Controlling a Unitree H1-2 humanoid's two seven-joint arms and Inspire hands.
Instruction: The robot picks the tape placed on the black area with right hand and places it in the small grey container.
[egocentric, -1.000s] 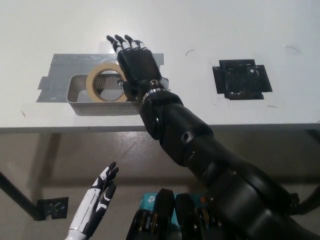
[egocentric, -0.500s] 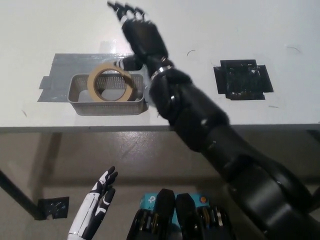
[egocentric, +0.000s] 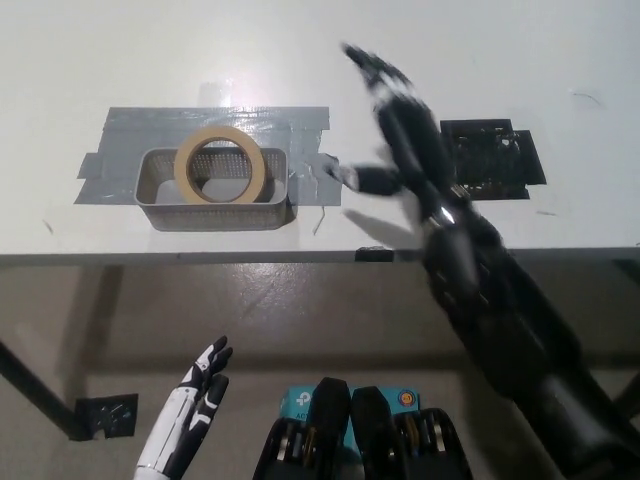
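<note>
A beige roll of tape (egocentric: 220, 165) lies in the small grey container (egocentric: 215, 210), resting across its rim, near the table's front edge. My black right hand (egocentric: 400, 125) hangs open above the table between the container and the black area (egocentric: 492, 158), motion-blurred, holding nothing. The black area is bare. My white left hand (egocentric: 190, 415) rests low at the lower left, below the table edge, fingers apart and empty.
A patch of grey tape (egocentric: 120, 135) on the white table (egocentric: 500, 50) marks the spot under the container. A small black square sits at the end of a table leg on the floor at the lower left. The table's front edge runs across the middle of the view.
My right hand rose and swung right toward the black area. The left hand stayed put.
</note>
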